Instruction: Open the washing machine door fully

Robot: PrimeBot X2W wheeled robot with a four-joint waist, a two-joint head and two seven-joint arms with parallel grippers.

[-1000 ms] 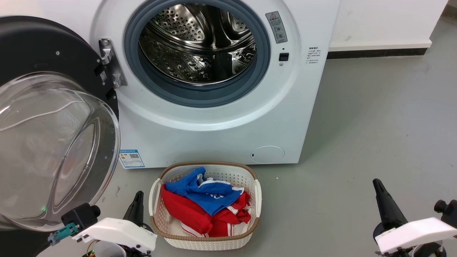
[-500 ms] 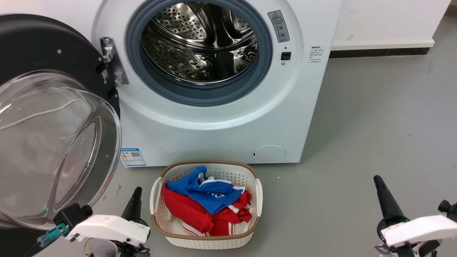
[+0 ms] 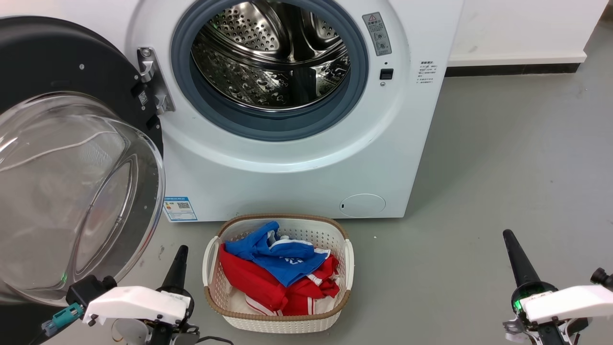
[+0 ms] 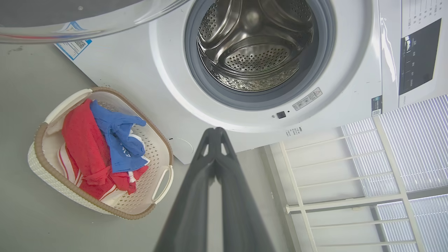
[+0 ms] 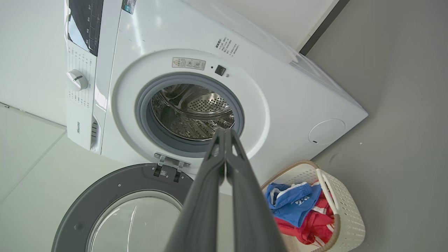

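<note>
White woven laundry basket [image 3: 282, 327] with brown rim and side handles on grey floor [image 3: 503, 158], blue garment [image 3: 282, 261] lying on top of crumpled red clothes [image 3: 249, 282] with white stripes, white wall [image 3: 517, 24] with dark baseboard [image 3: 507, 70] behind.

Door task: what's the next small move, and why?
Probably none: hold both arms and call it done. The washing machine door hangs swung wide on its hinge, left of the washing machine, leaving the drum uncovered. The left gripper and right gripper are shut, low, touching nothing.
</note>
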